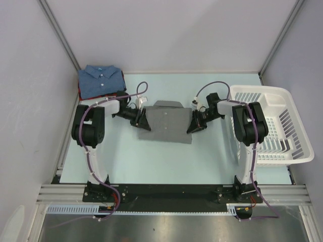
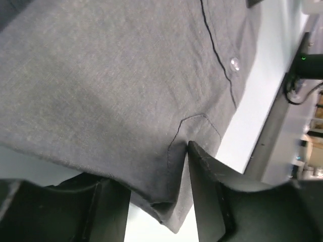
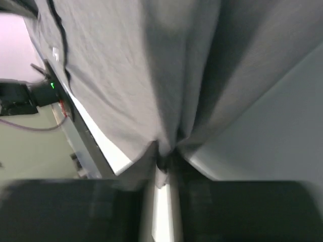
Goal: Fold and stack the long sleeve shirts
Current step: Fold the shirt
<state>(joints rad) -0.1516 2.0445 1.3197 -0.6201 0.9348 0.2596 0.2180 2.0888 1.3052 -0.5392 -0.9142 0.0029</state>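
A plain grey long sleeve shirt (image 1: 166,123) lies folded in the middle of the table, its button placket (image 2: 229,60) showing. My left gripper (image 1: 143,120) is at the shirt's left edge. In the left wrist view its jaws (image 2: 156,171) stand apart with a folded corner of the grey cloth (image 2: 171,212) between them, the right finger (image 2: 207,191) touching it. My right gripper (image 1: 193,123) is at the shirt's right edge, shut on a bunched pinch of the grey shirt (image 3: 166,156). A blue dotted shirt (image 1: 101,80) lies folded at the back left on a dark red one (image 1: 112,95).
A white slatted basket (image 1: 272,126) stands at the right, beside the right arm. Grey walls close in the back and both sides. A black mounting rail (image 1: 166,194) runs along the near edge.
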